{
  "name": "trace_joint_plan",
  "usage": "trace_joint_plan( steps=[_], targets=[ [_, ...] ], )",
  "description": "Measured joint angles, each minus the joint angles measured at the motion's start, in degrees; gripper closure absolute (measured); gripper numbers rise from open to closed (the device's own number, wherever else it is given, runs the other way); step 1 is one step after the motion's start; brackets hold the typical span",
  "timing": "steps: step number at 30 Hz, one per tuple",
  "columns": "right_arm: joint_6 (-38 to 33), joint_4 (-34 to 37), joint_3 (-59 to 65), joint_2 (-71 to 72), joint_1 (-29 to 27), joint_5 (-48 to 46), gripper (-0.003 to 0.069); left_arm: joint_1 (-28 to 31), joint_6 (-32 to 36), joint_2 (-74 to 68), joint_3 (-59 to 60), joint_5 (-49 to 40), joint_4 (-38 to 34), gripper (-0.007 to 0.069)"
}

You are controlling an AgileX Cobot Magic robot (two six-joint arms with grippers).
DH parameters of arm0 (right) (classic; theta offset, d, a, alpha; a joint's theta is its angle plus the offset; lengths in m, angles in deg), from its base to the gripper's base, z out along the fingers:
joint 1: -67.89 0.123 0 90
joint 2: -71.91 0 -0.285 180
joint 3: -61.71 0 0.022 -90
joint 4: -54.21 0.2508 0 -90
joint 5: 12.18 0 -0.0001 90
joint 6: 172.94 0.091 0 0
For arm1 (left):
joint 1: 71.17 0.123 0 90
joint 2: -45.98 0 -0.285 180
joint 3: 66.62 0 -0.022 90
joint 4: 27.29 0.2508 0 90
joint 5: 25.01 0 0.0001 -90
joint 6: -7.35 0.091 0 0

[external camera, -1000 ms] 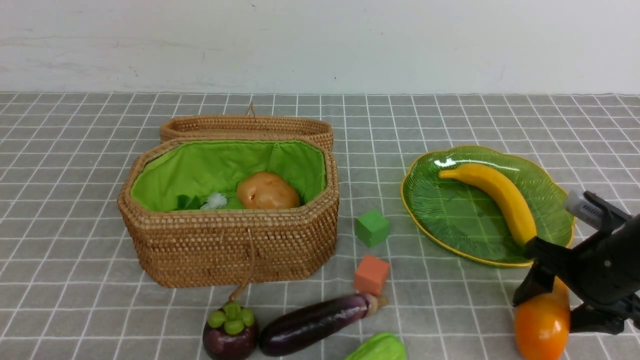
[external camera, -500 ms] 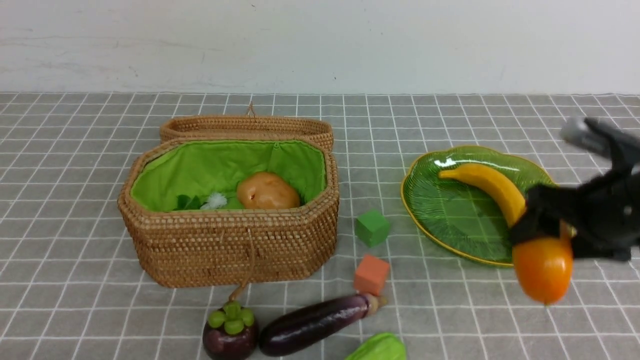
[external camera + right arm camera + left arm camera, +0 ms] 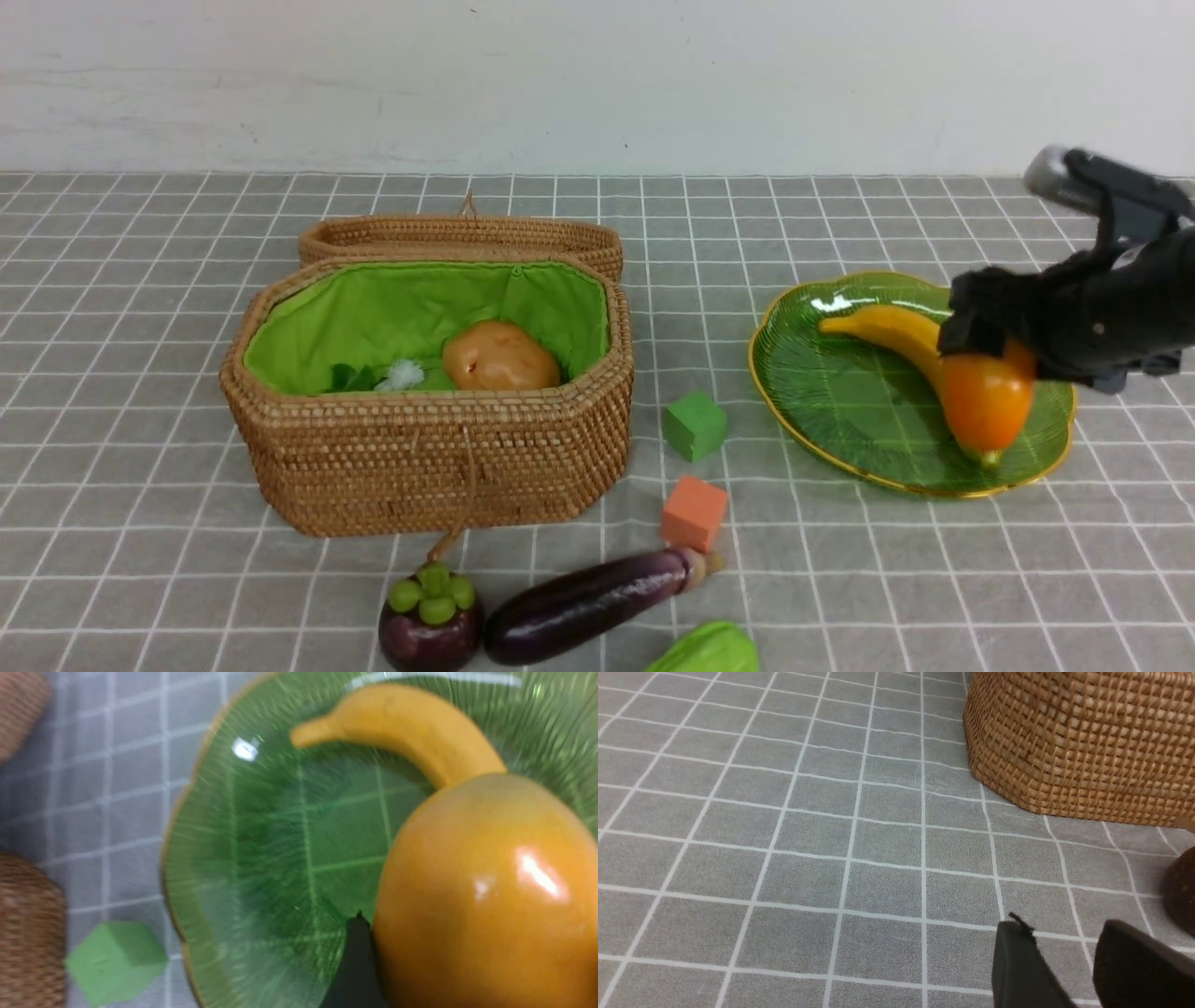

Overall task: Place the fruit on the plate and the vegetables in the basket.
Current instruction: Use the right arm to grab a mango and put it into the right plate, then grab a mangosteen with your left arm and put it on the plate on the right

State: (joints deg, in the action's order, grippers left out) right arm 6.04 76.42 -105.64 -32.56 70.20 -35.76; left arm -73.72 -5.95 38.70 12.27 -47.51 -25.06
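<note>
Mango [image 3: 985, 401] set-down on plate [image 3: 840, 392].
Grips mango in right tool [image 3: 1013, 350] over plate's near side, close by banana [image 3: 887, 331]; lower onto bare glass clear of rim, open slowly. Left tool [image 3: 1059, 926] slightly parted, empty.

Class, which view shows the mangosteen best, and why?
The front view: the mangosteen shows nearly whole, green cap included. The left wrist view catches only a dark edge, likely it; the right wrist view misses it.
</note>
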Motion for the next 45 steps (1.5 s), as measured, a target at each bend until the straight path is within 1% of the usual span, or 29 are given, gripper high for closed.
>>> trace_joint_plan(
  steps=[4, 11, 14, 18, 21, 23, 24, 27, 29, 32, 33, 34, 35, 37, 42, 43, 45],
  targets=[
    [-0.04, 0.00, 0.00, -3.39, 0.00, 0.21, 0.0125, 0.00, 0.00, 0.00, 0.00, 0.00, 0.00, 0.0386],
    [-0.16, -0.43, -0.06, -3.60, 0.00, 0.41, 0.0028, 0.00, 0.00, 0.00, 0.00, 0.00, 0.00, 0.0386],
    [-0.16, -0.81, -0.11, -3.48, 0.00, 0.07, 0.0022, 0.00, 0.00, 0.00, 0.00, 0.00, 0.00, 0.0386],
    [-0.16, -3.06, -0.11, -2.13, 0.00, -3.33, 0.0037, 0.00, 0.00, 0.00, 0.00, 0.00, 0.00, 0.0386],
    [0.52, -7.24, -0.11, 1.46, 0.00, -10.33, 0.0095, 0.00, 0.00, 0.00, 0.00, 0.00, 0.00, 0.0386],
    [1.02, -8.21, -0.11, 2.67, 0.00, -12.00, 0.0117, 0.00, 0.00, 0.00, 0.00, 0.00, 0.00, 0.0386],
    [3.02, -10.11, -0.11, 6.01, 0.00, -15.47, 0.0161, 0.00, 0.00, 0.00, 0.00, 0.00, 0.00, 0.0386],
    [5.70, -12.07, -0.11, 12.64, 0.00, -19.81, 0.0263, 0.00, 0.00, 0.00, 0.00, 0.00, 0.00, 0.0386],
    [5.83, -12.43, 0.15, 18.06, 0.00, -21.75, 0.0358, 0.00, 0.00, 0.00, 0.00, 0.00, 0.00, 0.0386],
    [4.65, -12.43, 3.40, 27.13, 0.00, -22.60, 0.0521, 0.00, 0.00, 0.00, 0.00, 0.00, 0.00, 0.0386],
    [4.53, -12.43, 4.13, 28.41, 0.00, -22.52, 0.0543, 0.00, 0.00, 0.00, 0.00, 0.00, 0.00, 0.0386],
    [3.92, -12.43, 7.15, 32.98, 0.00, -22.22, 0.0615, 0.00, 0.00, 0.00, 0.00, 0.00, 0.00, 0.0386],
    [3.29, -12.43, 9.73, 36.33, 0.00, -21.61, 0.0650, 0.00, 0.00, 0.00, 0.00, 0.00, 0.00, 0.0386],
    [1.60, -12.43, 15.83, 43.02, 0.00, -19.66, 0.0675, 0.00, 0.00, 0.00, 0.00, 0.00, 0.00, 0.0386],
    [-2.54, -11.31, 32.44, 56.84, 0.00, -10.20, 0.0677, 0.00, 0.00, 0.00, 0.00, 0.00, 0.00, 0.0386],
    [-2.78, -10.96, 35.11, 59.17, 0.00, -7.44, 0.0677, 0.00, 0.00, 0.00, 0.00, 0.00, 0.00, 0.0386],
    [-2.96, -10.88, 37.44, 60.57, 0.00, -5.86, 0.0677, 0.00, 0.00, 0.00, 0.00, 0.00, 0.00, 0.0386]
  ],
)
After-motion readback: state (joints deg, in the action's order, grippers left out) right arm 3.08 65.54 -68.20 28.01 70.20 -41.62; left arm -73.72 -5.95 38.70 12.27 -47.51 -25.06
